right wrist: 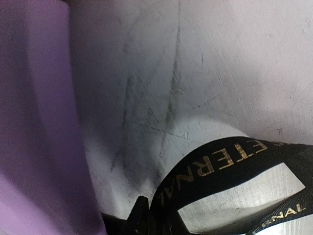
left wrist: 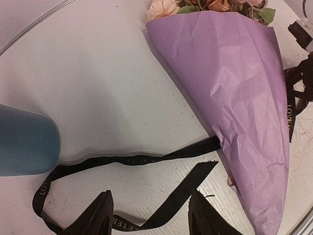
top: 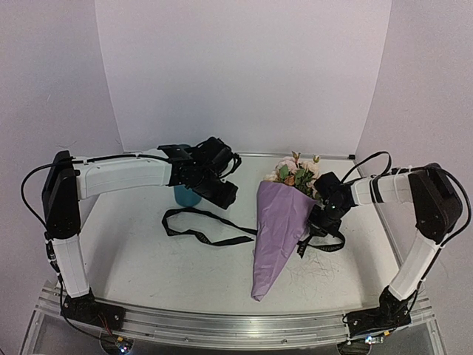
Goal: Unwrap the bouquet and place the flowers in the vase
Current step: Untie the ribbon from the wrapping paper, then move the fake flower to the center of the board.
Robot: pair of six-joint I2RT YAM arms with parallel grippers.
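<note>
The bouquet (top: 279,229) lies on the table as a lilac paper cone, its tip toward the near edge. The flowers (top: 297,174) stick out of its far end, pink and rust with green leaves. A black ribbon (top: 199,235) trails loose to the left of the cone. My right gripper (top: 319,218) sits low at the cone's right side, shut on the black ribbon (right wrist: 220,166) lettered in gold. My left gripper (left wrist: 149,196) hovers open above the loose ribbon (left wrist: 132,160), holding nothing. The teal vase (top: 185,197) stands behind the left gripper, mostly hidden by it.
A white backdrop curves up behind the table. A metal rail (top: 222,322) runs along the near edge, where both arm bases are bolted. More ribbon loops (top: 325,242) lie on the table under the right gripper.
</note>
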